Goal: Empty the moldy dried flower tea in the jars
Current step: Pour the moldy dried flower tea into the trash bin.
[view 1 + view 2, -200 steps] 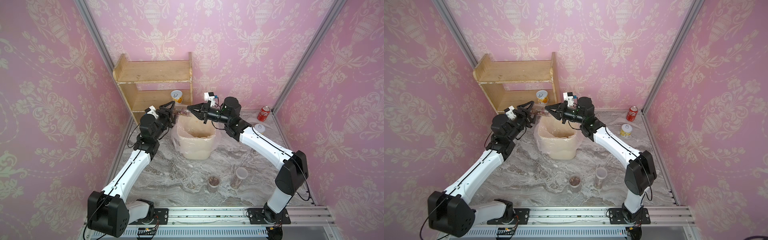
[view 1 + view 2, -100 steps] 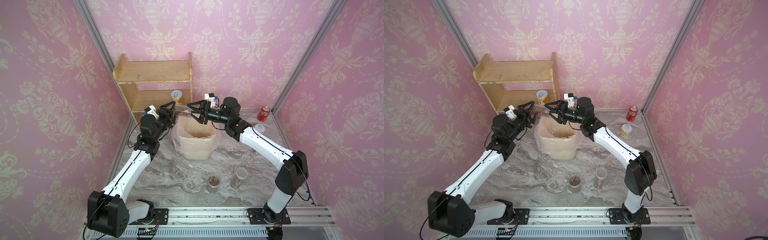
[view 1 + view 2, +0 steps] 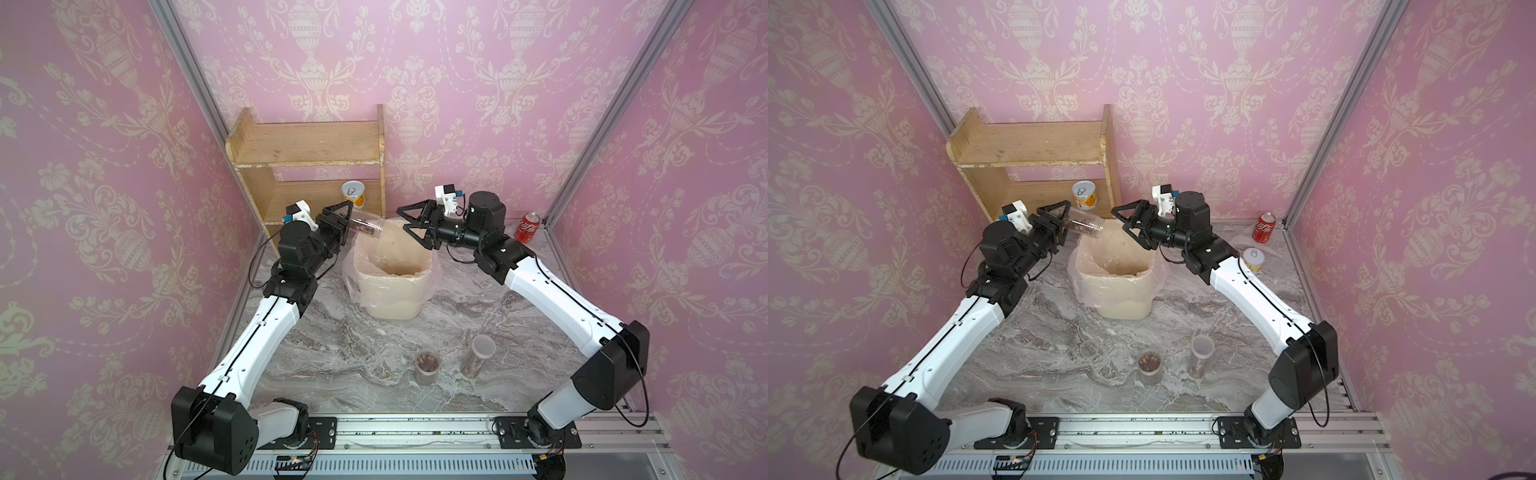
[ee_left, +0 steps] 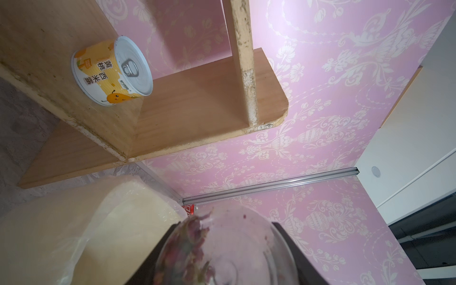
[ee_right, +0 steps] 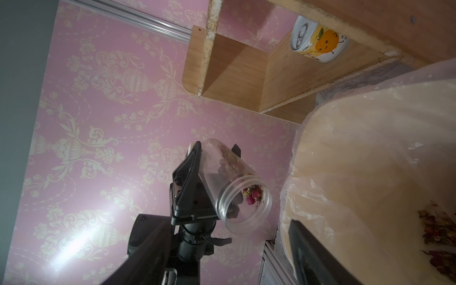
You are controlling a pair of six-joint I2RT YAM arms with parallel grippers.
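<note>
Left tool [image 3: 344, 224] pinching base of clear cylindrical plastic jar [image 3: 368, 226], mouth tipped toward far cream bag-lined bin [image 3: 390, 299] — brownish-purple dried buds [image 5: 251, 195] inside. Right tool [image 3: 402, 217] spread, empty, right of jar mouth. Jar likely light, slick, rigid — grip wall near base

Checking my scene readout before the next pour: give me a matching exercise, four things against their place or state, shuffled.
Things:
1. held jar
2. tall jar
3. cola can
4. bin

States:
A. lined with a clear bag
B. upright by the back right corner
C. tilted, lid off, tea inside
D. standing on the table, whitish lid on

Pairs: 1-C, 2-D, 3-B, 4-A
</note>
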